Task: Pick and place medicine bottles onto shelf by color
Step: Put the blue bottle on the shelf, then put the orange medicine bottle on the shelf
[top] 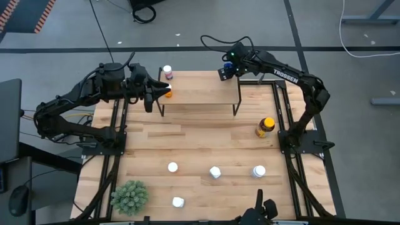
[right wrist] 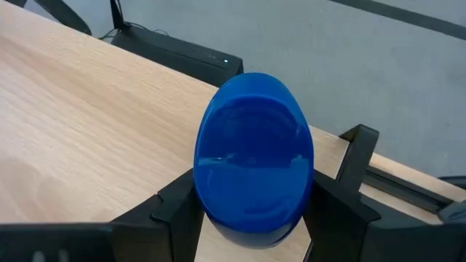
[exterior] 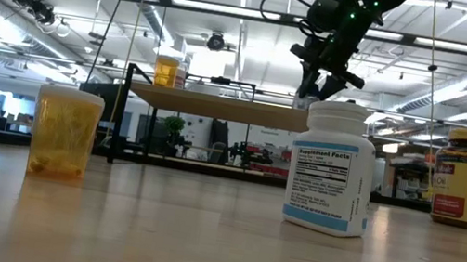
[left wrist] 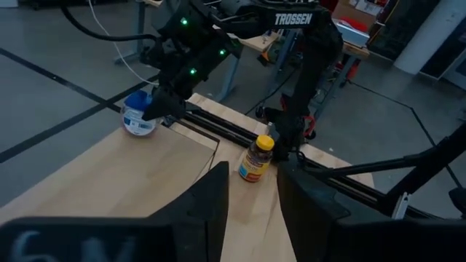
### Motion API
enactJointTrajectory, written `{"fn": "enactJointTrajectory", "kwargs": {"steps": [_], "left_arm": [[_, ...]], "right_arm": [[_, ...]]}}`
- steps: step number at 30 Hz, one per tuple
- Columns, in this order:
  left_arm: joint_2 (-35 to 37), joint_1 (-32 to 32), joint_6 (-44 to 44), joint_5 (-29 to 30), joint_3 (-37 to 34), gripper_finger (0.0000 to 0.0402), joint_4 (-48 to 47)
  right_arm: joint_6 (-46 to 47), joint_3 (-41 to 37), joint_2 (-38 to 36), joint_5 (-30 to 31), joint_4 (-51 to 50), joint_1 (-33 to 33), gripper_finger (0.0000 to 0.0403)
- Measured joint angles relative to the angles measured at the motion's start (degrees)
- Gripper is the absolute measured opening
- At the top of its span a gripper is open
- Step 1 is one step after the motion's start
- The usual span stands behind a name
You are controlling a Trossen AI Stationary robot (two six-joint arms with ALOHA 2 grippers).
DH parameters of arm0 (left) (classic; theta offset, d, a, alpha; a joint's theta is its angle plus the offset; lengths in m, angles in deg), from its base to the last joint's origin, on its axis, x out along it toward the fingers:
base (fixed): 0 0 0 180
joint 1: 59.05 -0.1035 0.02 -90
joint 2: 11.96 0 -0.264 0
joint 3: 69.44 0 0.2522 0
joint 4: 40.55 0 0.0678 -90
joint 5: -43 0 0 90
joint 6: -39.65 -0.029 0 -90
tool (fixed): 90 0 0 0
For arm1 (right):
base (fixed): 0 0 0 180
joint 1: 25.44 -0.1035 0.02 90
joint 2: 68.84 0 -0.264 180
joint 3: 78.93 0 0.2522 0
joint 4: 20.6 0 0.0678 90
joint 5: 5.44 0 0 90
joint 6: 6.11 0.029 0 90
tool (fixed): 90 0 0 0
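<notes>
The right gripper [top: 226, 70] was at the far right corner of the shelf [top: 200, 94], its two fingers closed on the sides of a blue-capped bottle [right wrist: 253, 166]. In the right wrist view the round blue cap faced the camera, so the bottle's long axis ran along the line of the fingers. In the left wrist view the same bottle [left wrist: 138, 116] stood upright on the shelf's corner, cap uppermost, with the gripper's tip against it.

The left gripper [top: 150, 94] was at the shelf's left end, its fingers [left wrist: 207, 211] parted with nothing between them. Just beside it an orange bottle with a white cap [top: 167, 91] stood upright on the shelf's left end, and a pinkish bottle [top: 167, 72] stood at the far left corner.

On the table [top: 200, 147], a large dark amber bottle with a yellow cap [top: 265, 127] stood upright to the right of the shelf. Four white-capped bottles were nearer the front edge: three in a row [top: 172, 167] [top: 215, 172] [top: 259, 170] and one more [top: 178, 202] closer in. A green spiky plant [top: 129, 196] sat at the front left.
</notes>
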Motion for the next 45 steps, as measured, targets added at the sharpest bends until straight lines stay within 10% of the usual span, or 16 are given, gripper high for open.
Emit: {"fn": "enactJointTrajectory", "kwargs": {"steps": [28,45], "left_arm": [[-0.1,0.0,-0.4,0.0,0.0,0.0133,-0.8],[-0.1,1.2,-3.6,-3.2,0.0,0.0144,-10.2]], "right_arm": [[2.4,9.6,-0.3,1.7,-6.1,-2.3,0.0255],[17.6,13.7,-0.7,2.0,-19.5,-22.6,0.0255]]}}
